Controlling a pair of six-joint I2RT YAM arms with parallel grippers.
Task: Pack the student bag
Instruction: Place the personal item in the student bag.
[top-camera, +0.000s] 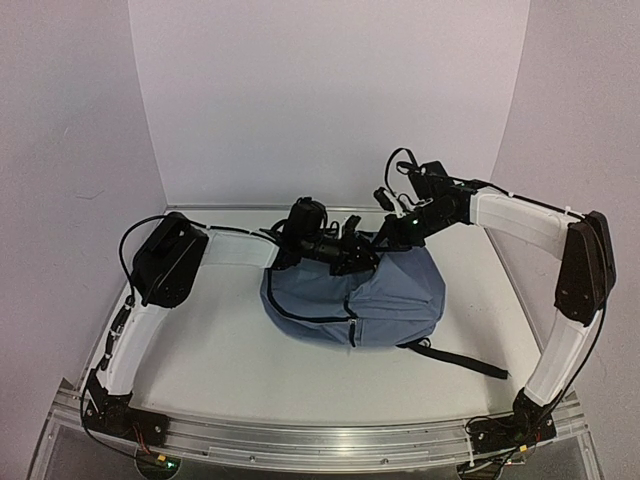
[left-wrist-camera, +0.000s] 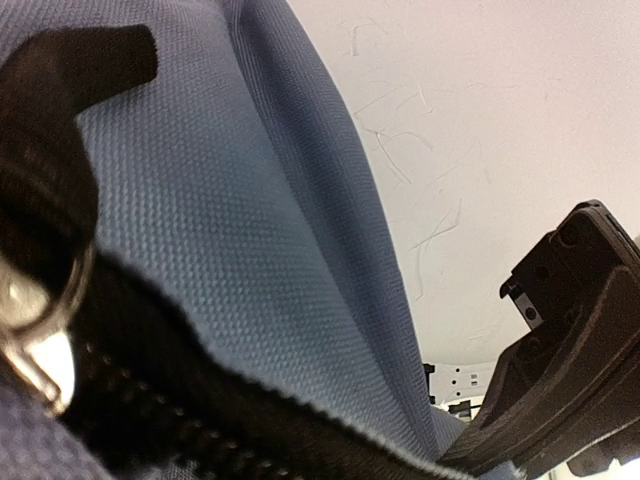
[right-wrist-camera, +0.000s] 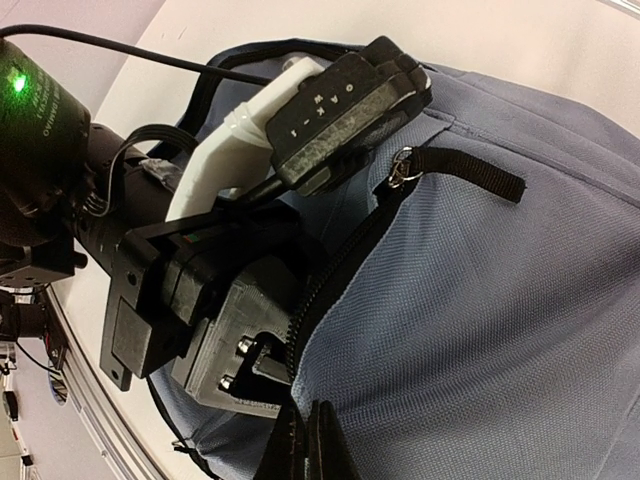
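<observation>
The slate-blue student bag (top-camera: 380, 300) lies in the middle of the table with its top opening towards the back. My left gripper (top-camera: 352, 255) is pushed in at the zipper opening. Its body (right-wrist-camera: 215, 330) shows in the right wrist view, its fingertips hidden by fabric. My right gripper (right-wrist-camera: 315, 445) is shut on the bag's fabric edge beside the zipper teeth (right-wrist-camera: 330, 290), and it also shows in the top view (top-camera: 398, 235). A metal zipper pull with a black tab (right-wrist-camera: 440, 170) lies on the bag. In the left wrist view the bag fabric (left-wrist-camera: 230, 220) and the pull ring (left-wrist-camera: 35, 340) fill the left of the frame.
A black strap (top-camera: 455, 358) trails from the bag towards the front right. White walls close in the table at the back and both sides. The metal rail (top-camera: 320, 440) with the arm bases runs along the near edge.
</observation>
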